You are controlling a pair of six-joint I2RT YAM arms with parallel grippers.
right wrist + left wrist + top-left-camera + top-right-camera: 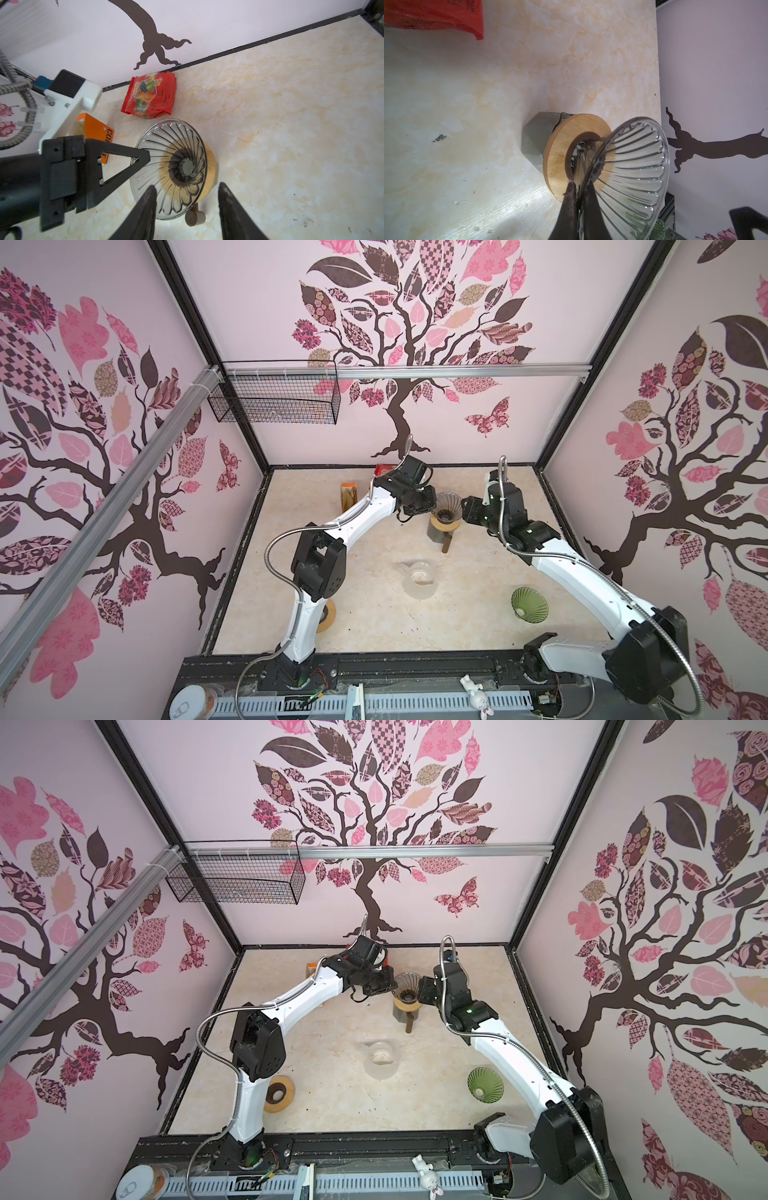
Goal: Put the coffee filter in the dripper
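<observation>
A clear ribbed glass dripper (448, 502) (405, 982) stands with its neck in a wooden ring (556, 149) on a grey cup (533, 135) at the back middle. It leans over in the ring. My left gripper (579, 185) (430, 502) is shut on the dripper's (633, 166) rim from the left. On the right of the dripper (170, 166), my right gripper (188, 186) (465, 504) stands open and holds nothing. No loose coffee filter shows. An orange box (97, 133) lettered "COF" stands behind the left arm, with tan paper in it (349, 497).
A red snack bag (151, 95) lies by the back wall. A clear glass server (419, 578) sits mid-table and a green dripper (528, 603) lies front right. A second wooden ring (278, 1094) is by the left arm's base. A wire basket (274, 393) hangs high on the back left.
</observation>
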